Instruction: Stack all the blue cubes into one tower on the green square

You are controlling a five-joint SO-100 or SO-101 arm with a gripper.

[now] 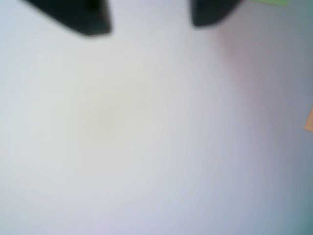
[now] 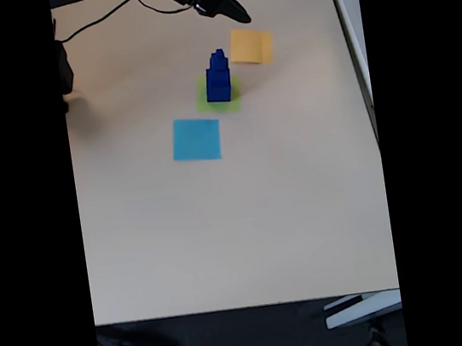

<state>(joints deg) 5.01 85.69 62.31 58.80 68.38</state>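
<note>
In the fixed view, several blue cubes point(image 2: 217, 77) stand as one tower, larger ones at the bottom and smaller on top, on the green square point(image 2: 231, 102) near the table's far middle. My gripper point(image 2: 233, 9) hangs above and behind the tower, near the top edge, apart from it. The blurred wrist view shows my gripper point(image 1: 149, 27) mostly shut, with its two dark fingers point(image 1: 88, 19) close together and only pale table between them. A sliver of the green square point(image 1: 274, 2) shows at the top right corner there.
An orange-yellow paper square point(image 2: 250, 45) lies just right of the tower, and a light-blue paper square point(image 2: 196, 138) lies in front of it. The arm and its cables point(image 2: 117, 6) cross the top left. The table's near half is bare and white.
</note>
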